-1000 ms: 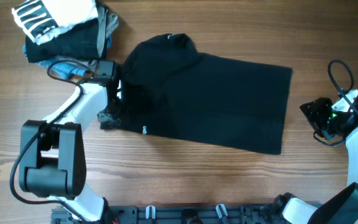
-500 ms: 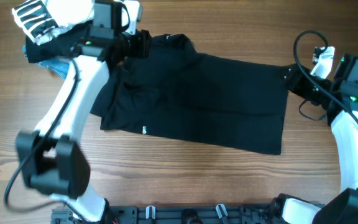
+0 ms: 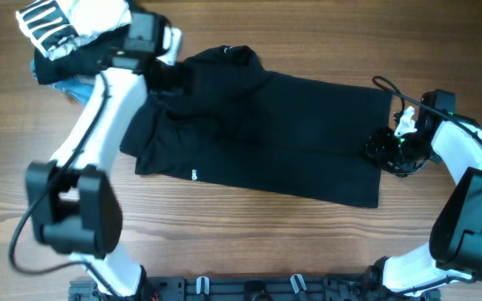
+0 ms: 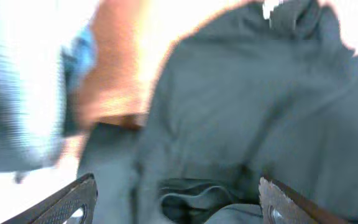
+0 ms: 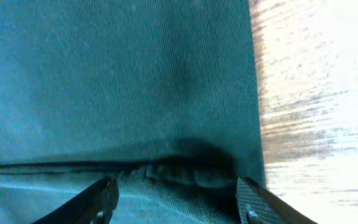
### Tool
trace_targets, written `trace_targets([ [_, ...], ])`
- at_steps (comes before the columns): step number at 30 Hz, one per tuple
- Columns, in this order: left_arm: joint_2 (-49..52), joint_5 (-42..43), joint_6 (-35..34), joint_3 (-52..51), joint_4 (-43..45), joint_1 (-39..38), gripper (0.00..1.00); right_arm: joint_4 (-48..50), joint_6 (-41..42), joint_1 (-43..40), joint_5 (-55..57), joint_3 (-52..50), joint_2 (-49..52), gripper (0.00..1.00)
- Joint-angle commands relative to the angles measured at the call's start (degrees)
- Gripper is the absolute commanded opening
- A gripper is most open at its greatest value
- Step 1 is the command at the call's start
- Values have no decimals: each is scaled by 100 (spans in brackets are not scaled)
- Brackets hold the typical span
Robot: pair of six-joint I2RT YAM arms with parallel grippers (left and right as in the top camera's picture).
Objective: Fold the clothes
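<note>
Lying flat mid-bench in the overhead view, the black T-shirt looked light, limp and likely best pinched at its edges. The left tool sat at its 10 o'clock shoulder, the right tool at its 3 o'clock hem. The wooden bench had free room toward 6 o'clock, while spare clothes crowded 10 o'clock.

The left wrist view was blurred, its fingers apart over rumpled cloth.

In the right wrist view the fingers were apart, straddling the bunched hem.

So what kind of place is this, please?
Probably a robot lab bench for practising laundry folding: two white robot arms at a wooden table, a black T-shirt spread flat, other garments piled in a corner.
</note>
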Motion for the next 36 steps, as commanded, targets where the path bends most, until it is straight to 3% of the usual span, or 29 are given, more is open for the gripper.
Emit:
trace_targets([
  [1, -748, -76, -131, 199, -157, 332, 85, 13, -114, -48, -125, 55, -332, 67],
  [3, -1113, -70, -157, 199, -562, 490, 88, -240, -81, -66, 72, 55, -643, 68],
  [7, -1526, -48, -442, 197, -1434, 870, 93, -1329, 249, -367, 1333, 28, -887, 80],
  [9, -1534, -48, -455, 197, -1519, 1019, 94, -1419, 175, -555, 1204, -94, -885, 80],
  [15, -1528, -48, -455, 197, -1351, 1202, 96, -949, 20, -625, -140, -1075, -885, 63],
  [19, -1528, -50, -455, 197, -1327, 1202, 98, -507, 616, -625, -131, -1670, -883, 61],
  [21, -1528, -48, -455, 197, -1429, 1202, 98, -225, 852, -625, -131, -1818, -883, 47],
  [22, -1528, -50, -455, 197, -1508, 1202, 98, -149, 855, -627, -118, -1814, -883, 27],
  [23, -1526, -50, -452, 197, -1589, 1202, 98, -116, 1032, -627, 68, -1766, -885, 15],
  [24, -1515, -50, -452, 195, -1672, 1202, 98, -173, 1252, -627, 317, -1711, -885, 6],
  [25, -1497, -50, -452, 195, -1755, 1202, 98, -278, 1585, -638, 693, -1628, -892, 4],
  [31, -1209, 24, -452, 186, -2332, 1202, 100, -577, 2269, -1038, 2636, -1137, -892, 4],
  [33, -1126, 332, -448, 186, -2284, 1202, 100, -385, 2149, -1178, 2944, -1078, -892, 6],
  [35, -1016, 942, -380, 186, -2109, 1196, 100, -96, 1814, -1239, 2929, -984, -892, 24],
  [36, -938, 1102, -385, 186, -2048, 1185, 100, -90, 1812, -1239, 2892, -866, -892, 26],
])
